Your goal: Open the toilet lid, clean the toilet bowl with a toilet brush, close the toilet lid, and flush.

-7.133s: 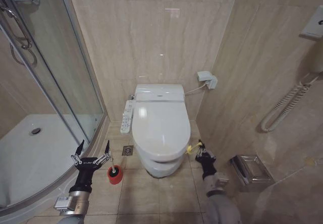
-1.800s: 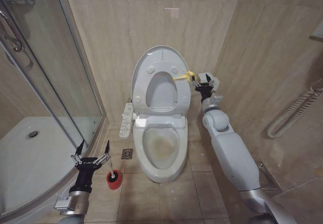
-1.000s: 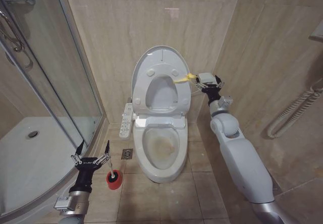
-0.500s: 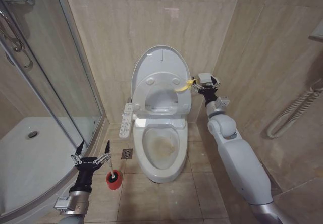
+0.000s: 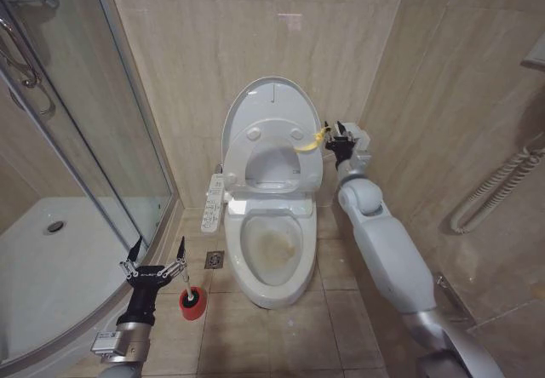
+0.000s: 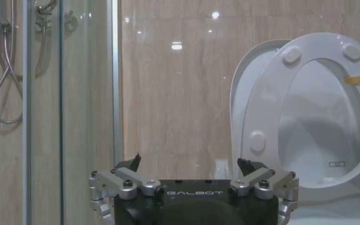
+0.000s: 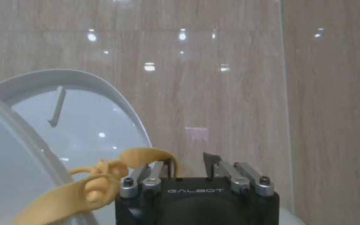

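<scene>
Right tool point(image 5: 337, 138) half open at yellow ribbon point(image 5: 312, 142) beside raised toilet lid point(image 5: 271, 105); left tool point(image 5: 156, 257) open, toilet brush point(image 5: 192, 294) just beside.

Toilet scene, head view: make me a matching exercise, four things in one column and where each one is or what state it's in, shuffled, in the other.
Things:
1. toilet lid
2. toilet bowl
3. toilet brush
4. left gripper

Places or states:
A. standing in a red holder on the floor tiles
B. raised upright against the back wall
C. jaws open, low beside the shower glass
D. uncovered, inside stained yellowish-brown

Pairs: 1-B, 2-D, 3-A, 4-C
</scene>
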